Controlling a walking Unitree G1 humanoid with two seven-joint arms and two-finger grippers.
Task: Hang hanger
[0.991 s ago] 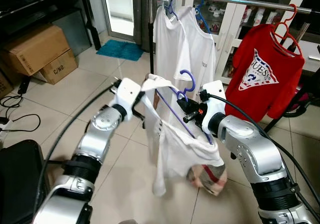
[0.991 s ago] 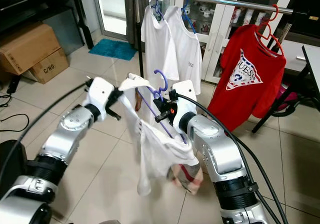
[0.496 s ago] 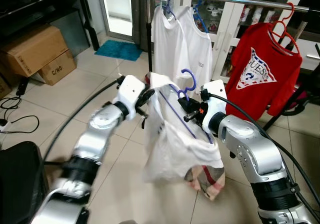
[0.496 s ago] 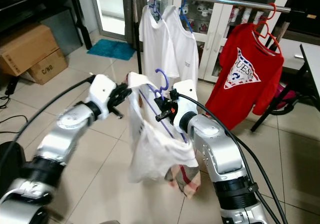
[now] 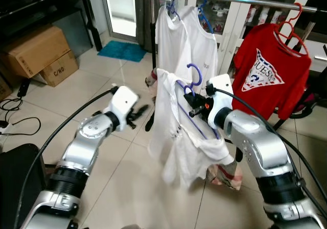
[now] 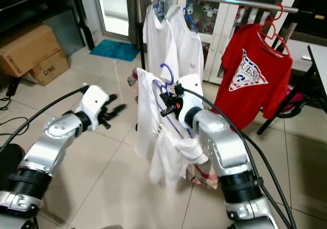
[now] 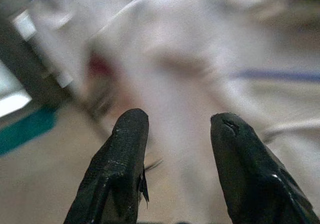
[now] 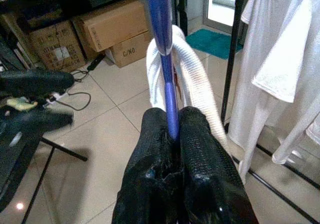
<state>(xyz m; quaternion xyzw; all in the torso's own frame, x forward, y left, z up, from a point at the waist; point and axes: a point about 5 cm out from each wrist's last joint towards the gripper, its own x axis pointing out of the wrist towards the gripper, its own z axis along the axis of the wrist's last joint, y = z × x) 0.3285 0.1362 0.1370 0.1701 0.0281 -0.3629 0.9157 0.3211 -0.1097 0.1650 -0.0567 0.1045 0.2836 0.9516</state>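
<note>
My right gripper [image 5: 190,100] is shut on a purple hanger [image 5: 194,75] that carries a white T-shirt [image 5: 173,132]. The shirt hangs in mid-air in front of the clothes rail [image 5: 240,0], well below it. In the right wrist view the black fingers [image 8: 160,149] pinch the purple hanger bar [image 8: 162,29], with the shirt's collar [image 8: 192,79] draped over it. My left gripper [image 5: 140,111] is open to the left of the shirt, apart from it. The left wrist view is blurred, with its two fingers [image 7: 125,169] spread before the white cloth [image 7: 190,84].
On the rail hang two white T-shirts [image 5: 184,40] on blue hangers and a red T-shirt [image 5: 268,75] on a red hanger. Cardboard boxes [image 5: 38,52] stand at the left. A teal mat [image 5: 121,51] lies by the door. Cables [image 5: 13,121] trail on the tiled floor.
My left gripper has let go of the shirt's shoulder and drawn back to the left, open. The shirt now hangs free from the hanger, which my right gripper has raised slightly.
</note>
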